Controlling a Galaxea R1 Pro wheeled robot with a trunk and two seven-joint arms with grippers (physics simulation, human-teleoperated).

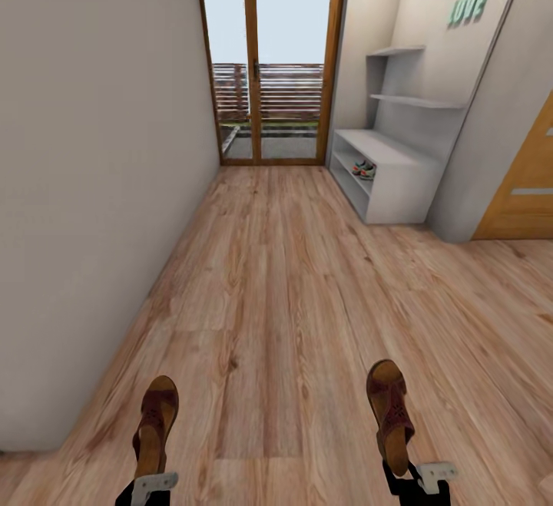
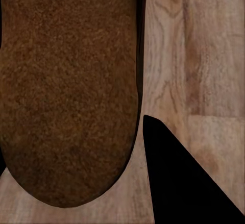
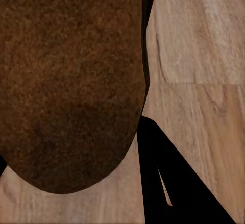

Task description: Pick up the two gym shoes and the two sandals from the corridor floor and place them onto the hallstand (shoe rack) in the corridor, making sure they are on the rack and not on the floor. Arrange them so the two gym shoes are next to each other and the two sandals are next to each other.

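Two dark brown sandals are held above the corridor floor (image 1: 292, 299) at the near edge of the head view. My left gripper (image 1: 146, 489) is shut on the heel end of the left sandal (image 1: 156, 421), my right gripper (image 1: 415, 481) on the right sandal (image 1: 389, 408). The wrist views look along each brown sole (image 2: 66, 91) (image 3: 71, 81), with a dark finger (image 2: 178, 183) (image 3: 173, 183) beside it. The pale hallstand (image 1: 384, 149) stands far ahead on the right. The two gym shoes (image 1: 364, 170) sit side by side on its open shelf under the bench top.
A plain wall (image 1: 92, 183) runs close along the left. A wood-framed glass door (image 1: 273, 61) closes the corridor's far end. A wooden door (image 1: 526, 191) lies right of the hallstand. Wood plank floor stretches between me and the rack.
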